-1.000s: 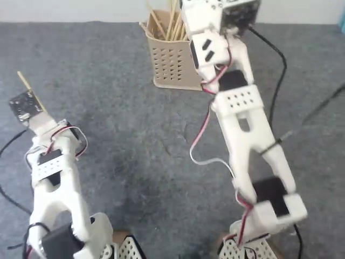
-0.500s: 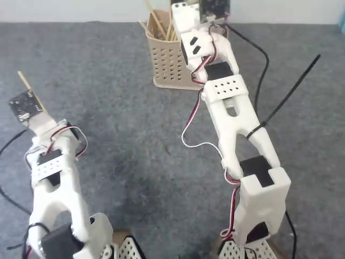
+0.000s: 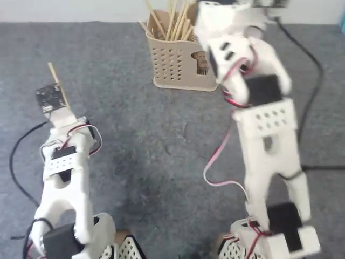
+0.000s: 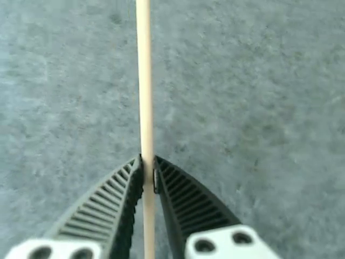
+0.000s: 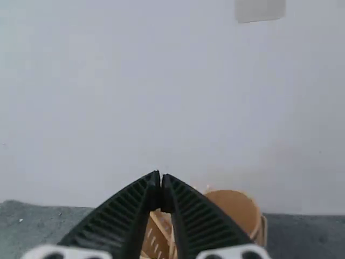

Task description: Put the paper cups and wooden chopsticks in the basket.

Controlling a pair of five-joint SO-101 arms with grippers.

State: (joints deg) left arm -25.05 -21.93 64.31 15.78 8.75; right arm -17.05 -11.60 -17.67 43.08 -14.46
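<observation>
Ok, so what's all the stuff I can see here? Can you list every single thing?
basket: one, beige, far side of the table, in the middle.
chopsticks: a bunch, pale wood, standing in the basket.
loose chopstick: one, pale wood, pinched in the left gripper.
cup: one, brown, seemingly inside the basket.
table: one, grey, under everything.
wall: white, behind the table.
left gripper: black fingers, shut on the loose chopstick.
right gripper: black fingers, shut, empty, above the basket.
</observation>
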